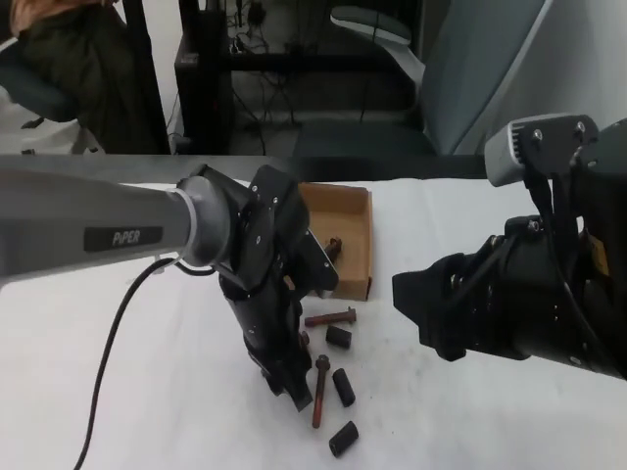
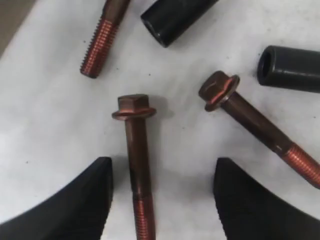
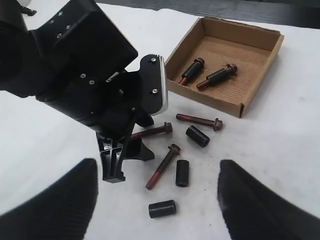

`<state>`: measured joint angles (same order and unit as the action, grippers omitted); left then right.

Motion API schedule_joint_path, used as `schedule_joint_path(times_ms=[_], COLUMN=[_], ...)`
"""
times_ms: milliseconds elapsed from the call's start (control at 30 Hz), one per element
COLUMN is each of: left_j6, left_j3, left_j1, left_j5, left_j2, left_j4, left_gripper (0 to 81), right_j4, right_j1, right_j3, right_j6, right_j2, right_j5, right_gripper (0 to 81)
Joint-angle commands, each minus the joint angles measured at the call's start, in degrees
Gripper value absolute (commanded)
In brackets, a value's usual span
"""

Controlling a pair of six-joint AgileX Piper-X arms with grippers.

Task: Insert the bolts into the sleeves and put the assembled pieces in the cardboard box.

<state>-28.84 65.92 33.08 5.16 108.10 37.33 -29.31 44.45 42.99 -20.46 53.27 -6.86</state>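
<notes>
My left gripper (image 2: 162, 167) hangs open just above the white table, one copper bolt (image 2: 137, 150) lying lengthwise between its fingers, not gripped. A second bolt (image 2: 260, 130) and two black sleeves (image 2: 175, 17) (image 2: 290, 67) lie close beyond it. From the high view the left gripper (image 1: 292, 387) points straight down beside a bolt (image 1: 319, 392) and loose sleeves (image 1: 343, 387). My right gripper (image 3: 157, 167) is open and empty, held off to the side above the table, facing the pile. The cardboard box (image 3: 235, 55) holds two assembled pieces (image 3: 192, 70) (image 3: 217, 76).
The box (image 1: 348, 215) sits behind the parts, toward the table's far edge. Three loose sleeves (image 3: 197, 136) (image 3: 182, 173) (image 3: 162, 208) and another bolt (image 3: 200, 120) are scattered in front of it. A black cable (image 1: 108, 343) trails from the left arm across the table.
</notes>
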Motion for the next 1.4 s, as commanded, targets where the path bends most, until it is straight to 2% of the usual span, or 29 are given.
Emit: schedule_joint_path(times_ms=[0, 267, 333, 400, 500, 700, 767, 833, 900, 1133, 1367], left_j6=[0.12, 0.53, 1.68, 2.49, 2.45, 5.24, 7.17, 10.17, 12.42, 19.04, 23.53], left_j3=[1.10, 4.44, 4.42, 4.53, 4.52, 4.52, 4.52, 4.52, 4.23, 0.11, -7.31], left_j1=[0.17, 0.17, 0.17, 0.17, 0.17, 0.17, 0.17, 0.17, 0.17, -1.42, -5.09], left_j5=[-0.95, -1.22, -2.61, -3.85, -3.82, -3.04, -0.88, -0.60, -0.85, -2.53, -2.53], left_j2=[2.10, 4.27, 4.26, 4.26, 4.26, 3.65, 2.11, -0.17, -3.66, -18.05, -29.96], left_j4=[-1.86, 1.59, 1.59, 2.51, 4.70, 7.40, 7.67, 7.66, 7.66, 7.47, 7.44], left_gripper=[53.9, 53.8, 50.1, 35.6, 1.0, 1.7, 1.7, 1.7, 1.7, 1.7, 1.7], right_j4=[0.41, 0.52, 0.52, 0.52, -0.32, -7.49, -9.41, -9.77, -9.78, -11.19, -17.04], right_j1=[0.03, 0.03, 0.03, 0.03, 0.03, 0.03, 0.03, 0.03, 0.03, -0.08, -0.48], right_j3=[0.14, 0.14, 0.14, 0.14, 0.14, 0.14, 0.32, 0.61, 1.39, 8.57, 18.20], right_j6=[0.08, -0.10, -0.10, -0.09, -0.09, 0.45, 1.31, 1.61, 2.63, 5.31, 10.43], right_j2=[-0.44, -0.44, -0.44, -0.44, -0.44, 2.21, 4.59, 7.79, 10.96, 23.57, 34.36], right_j5=[0.38, 0.38, 0.38, 0.60, 0.78, 1.03, 2.89, 4.99, 7.44, 12.67, 12.75], right_gripper=[64.5, 64.5, 64.5, 64.5, 64.5, 62.7, 56.8, 48.0, 42.6, 42.0, 42.0])
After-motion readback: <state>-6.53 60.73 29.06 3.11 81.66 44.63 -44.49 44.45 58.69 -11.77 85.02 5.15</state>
